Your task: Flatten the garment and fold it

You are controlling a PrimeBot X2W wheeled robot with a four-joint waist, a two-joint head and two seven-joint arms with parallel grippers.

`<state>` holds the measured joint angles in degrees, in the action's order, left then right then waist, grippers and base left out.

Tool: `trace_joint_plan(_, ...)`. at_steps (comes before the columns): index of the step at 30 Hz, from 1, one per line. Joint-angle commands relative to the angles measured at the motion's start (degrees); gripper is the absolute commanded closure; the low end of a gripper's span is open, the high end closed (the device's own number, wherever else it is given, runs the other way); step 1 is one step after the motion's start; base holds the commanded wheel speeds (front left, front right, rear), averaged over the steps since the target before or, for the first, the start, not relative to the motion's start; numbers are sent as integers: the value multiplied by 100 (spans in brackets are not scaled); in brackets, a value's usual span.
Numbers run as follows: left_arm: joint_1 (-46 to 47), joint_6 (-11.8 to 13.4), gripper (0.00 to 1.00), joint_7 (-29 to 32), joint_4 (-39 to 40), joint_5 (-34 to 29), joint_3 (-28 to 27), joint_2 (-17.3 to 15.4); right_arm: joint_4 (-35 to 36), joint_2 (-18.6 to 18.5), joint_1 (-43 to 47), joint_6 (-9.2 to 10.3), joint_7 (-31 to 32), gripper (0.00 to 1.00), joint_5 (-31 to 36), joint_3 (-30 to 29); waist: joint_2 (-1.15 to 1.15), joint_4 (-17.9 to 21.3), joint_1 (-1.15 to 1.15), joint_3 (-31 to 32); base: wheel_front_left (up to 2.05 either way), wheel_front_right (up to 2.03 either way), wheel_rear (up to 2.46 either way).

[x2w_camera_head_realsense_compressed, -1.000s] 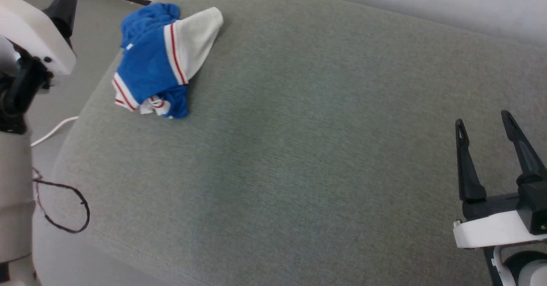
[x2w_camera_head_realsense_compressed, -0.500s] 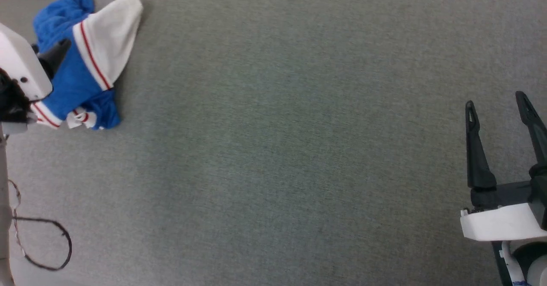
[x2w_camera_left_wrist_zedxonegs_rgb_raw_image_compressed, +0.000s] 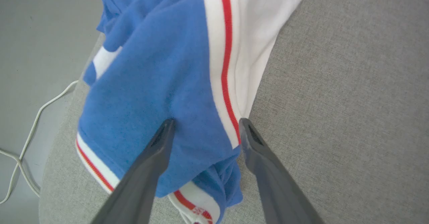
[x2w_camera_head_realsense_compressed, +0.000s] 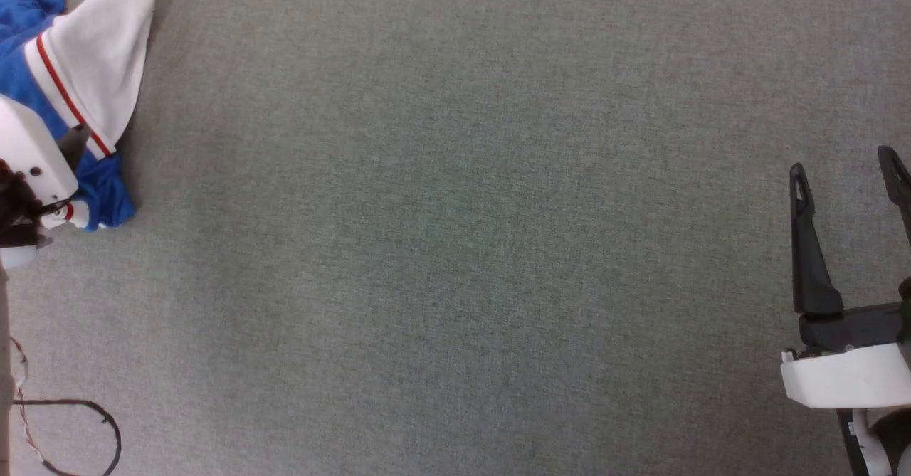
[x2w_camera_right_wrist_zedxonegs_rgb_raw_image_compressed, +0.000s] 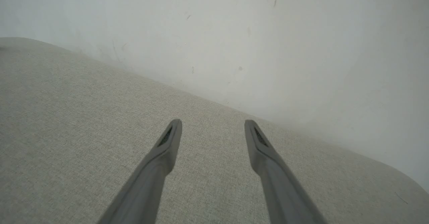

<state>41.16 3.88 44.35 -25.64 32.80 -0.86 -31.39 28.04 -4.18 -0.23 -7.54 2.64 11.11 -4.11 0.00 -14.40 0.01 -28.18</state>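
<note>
White cable lies beside grey cushion. Left claw open over crumpled blue, red-striped shirt; right claw open.

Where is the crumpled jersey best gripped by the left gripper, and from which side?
On the jersey, probably the blue fold beside the red-striped seam, from above: it lies heaped there, and the open left gripper hangs over that ridge.
</note>
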Motion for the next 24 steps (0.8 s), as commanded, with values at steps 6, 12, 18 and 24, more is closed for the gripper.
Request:
trace_joint_plan(6,-199,-18,100,-106,-53,41,12,23,86,-62,16,5,90,0,-24,28,0,22,-1,-27,0,0,0)
trace_joint_plan(12,-259,-31,100,-503,-91,-66,-42,-117,90,-87,-24,5,120,0,-45,32,0,24,-1,21,0,0,0)
trace_joint_plan(18,-168,-138,100,-947,-76,-67,-115,-181,-53,-52,-29,5,17,0,-102,31,0,9,-1,332,0,0,0)
trace_joint_plan(24,42,-252,100,-1062,89,-45,-138,-302,-220,31,-62,5,-119,0,-166,56,0,-9,-1,660,0,0,0)
